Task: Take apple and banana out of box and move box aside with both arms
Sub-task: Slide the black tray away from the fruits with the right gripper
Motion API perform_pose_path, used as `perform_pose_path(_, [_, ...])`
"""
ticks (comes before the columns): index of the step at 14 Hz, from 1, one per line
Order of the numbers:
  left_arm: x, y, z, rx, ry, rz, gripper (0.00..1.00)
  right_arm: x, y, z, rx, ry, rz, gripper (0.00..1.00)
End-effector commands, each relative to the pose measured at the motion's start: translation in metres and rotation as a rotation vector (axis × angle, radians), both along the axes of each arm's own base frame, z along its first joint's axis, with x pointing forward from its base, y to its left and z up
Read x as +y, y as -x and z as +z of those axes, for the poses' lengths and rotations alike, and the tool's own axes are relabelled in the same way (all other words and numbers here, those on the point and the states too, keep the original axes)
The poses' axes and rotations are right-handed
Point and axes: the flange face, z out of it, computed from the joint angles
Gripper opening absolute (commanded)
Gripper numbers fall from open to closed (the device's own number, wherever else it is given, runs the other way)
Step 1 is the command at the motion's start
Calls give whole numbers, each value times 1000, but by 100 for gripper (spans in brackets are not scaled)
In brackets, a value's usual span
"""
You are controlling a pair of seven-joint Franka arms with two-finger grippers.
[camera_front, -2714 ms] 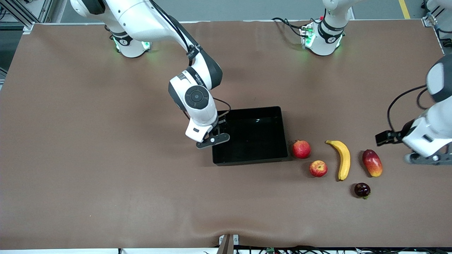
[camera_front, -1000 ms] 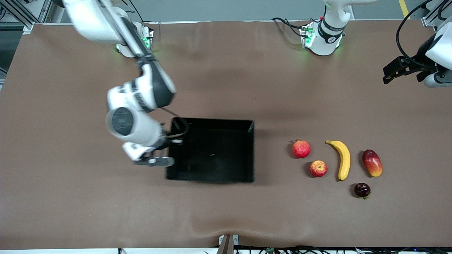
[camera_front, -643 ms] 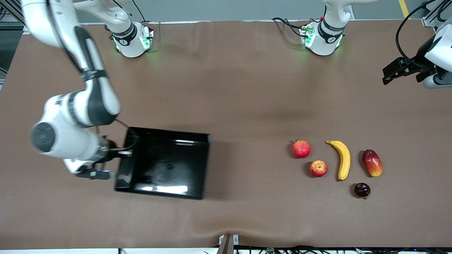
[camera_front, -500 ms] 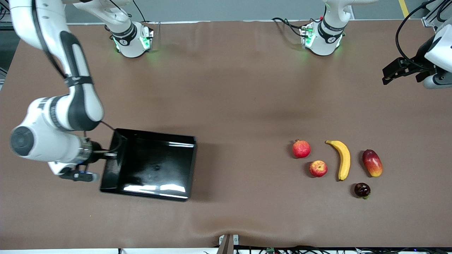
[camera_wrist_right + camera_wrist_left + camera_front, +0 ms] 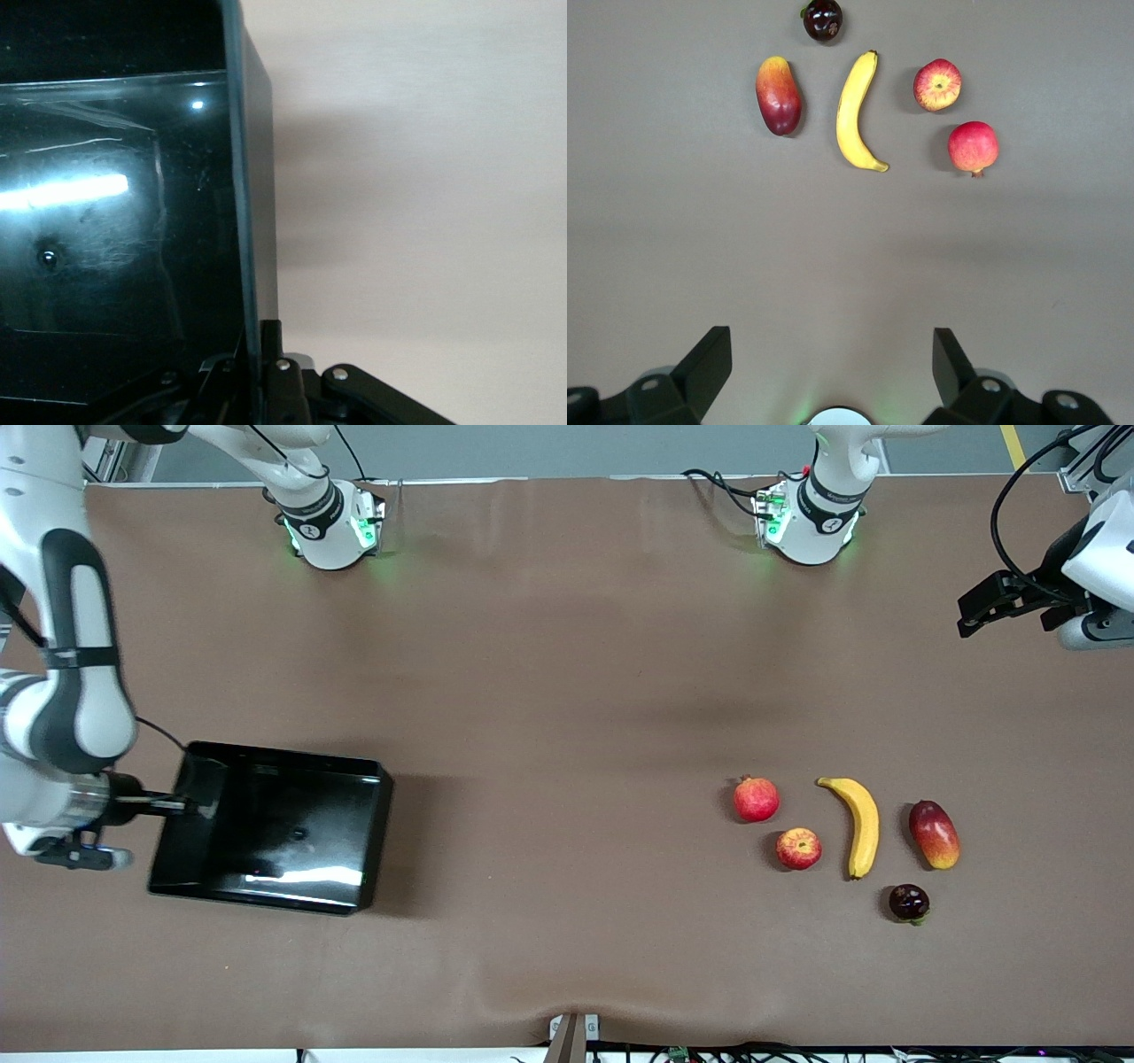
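Observation:
The black box (image 5: 283, 759) is at the right arm's end of the table, away from the fruits. My right gripper (image 5: 188, 806) is shut on the box's wall at that end. In the right wrist view the wall (image 5: 251, 221) runs between my fingers at the right gripper (image 5: 263, 359). The banana (image 5: 861, 825) and the apple (image 5: 798, 848) lie on the table toward the left arm's end. Both show in the left wrist view, the banana (image 5: 855, 111) beside the apple (image 5: 937, 85). My left gripper (image 5: 983, 602) is open and empty, up in the air over the table's edge.
A round red fruit (image 5: 756, 799), a red-yellow mango (image 5: 934, 833) and a small dark fruit (image 5: 909, 902) lie around the banana. The two green-lit arm bases (image 5: 332, 527) stand farthest from the camera. The brown table top has a small bracket at its near edge.
My right arm has carried the box from the table's middle to the right arm's end. My left gripper rose from beside the fruits and has since held still.

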Motion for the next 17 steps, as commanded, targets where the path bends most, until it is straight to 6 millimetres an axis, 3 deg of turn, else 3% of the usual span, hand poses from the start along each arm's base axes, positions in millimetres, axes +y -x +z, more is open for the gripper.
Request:
perform_pose_path(1, [0,7,4,5,20,18,100,-41,7,-2,-39,-19,33,0])
perform_pose_path(5, [-1,8,5,3,19,19,100,-92,22,-45,-20,-27,11,0])
perform_pose_path(9, [0,9,6,3,19,21,100,-93,22,-58,-19,-26,21,0])
perform_pose_path(10, [0,9,6,5,19,21,100,-92,22,-59,-17,-25,25,6])
perform_pose_path(12, [2,10,5,12,19,23,100,-89,21,-59,-22,-29,67,93])
perform_pose_path(13, [2,10,6,12,19,24,100,-87,20,-59,-20,-30,70,100])
perform_pose_path(17, [4,10,9,5,20,26,100,-72,11,-27,-51,-19,97,100])
